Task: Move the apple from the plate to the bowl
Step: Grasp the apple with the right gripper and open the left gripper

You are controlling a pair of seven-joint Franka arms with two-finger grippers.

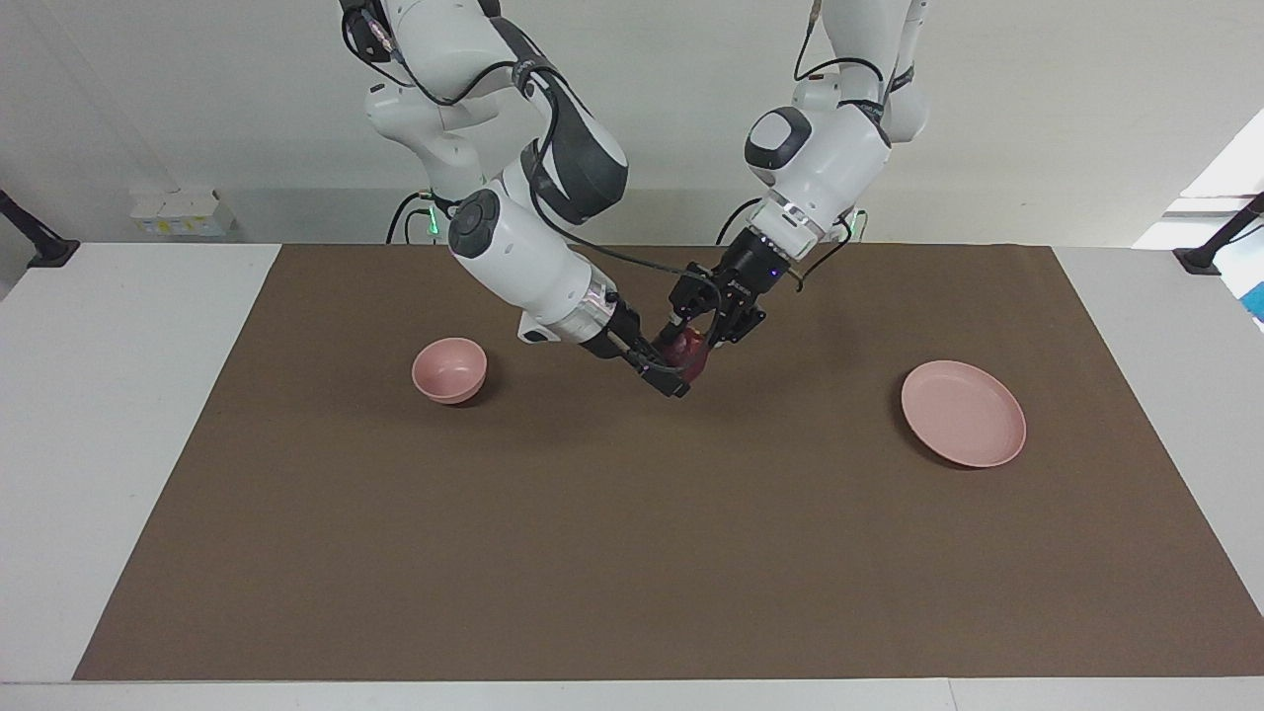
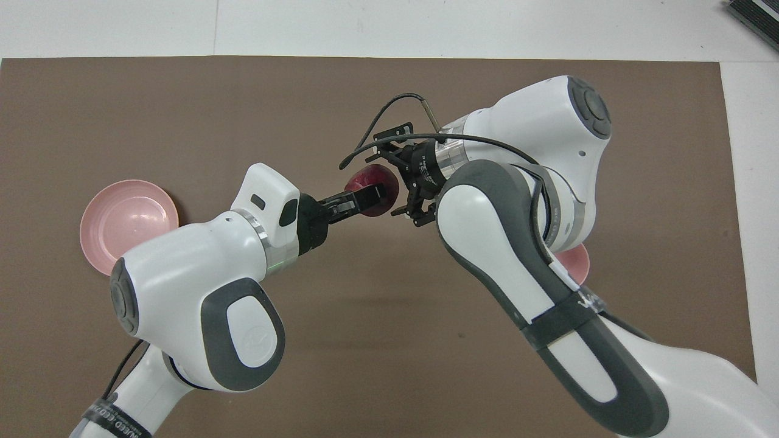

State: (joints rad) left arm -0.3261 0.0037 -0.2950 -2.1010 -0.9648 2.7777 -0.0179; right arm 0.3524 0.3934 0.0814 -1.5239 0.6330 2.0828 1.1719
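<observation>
The dark red apple (image 1: 694, 358) (image 2: 367, 178) hangs in the air over the middle of the brown mat, between the plate and the bowl. My left gripper (image 1: 691, 341) (image 2: 372, 196) is shut on it from the plate's side. My right gripper (image 1: 671, 371) (image 2: 398, 182) has come right up to the apple from the bowl's side and reaches around it; whether it grips the fruit does not show. The pale pink plate (image 1: 963, 413) (image 2: 125, 222) lies bare at the left arm's end. The small pink bowl (image 1: 449, 368) stands at the right arm's end; from above only its edge (image 2: 577, 267) shows under the right arm.
A brown mat (image 1: 632, 553) covers most of the white table (image 1: 118, 444). A small white box (image 1: 183, 212) stands off the mat by the wall at the right arm's end.
</observation>
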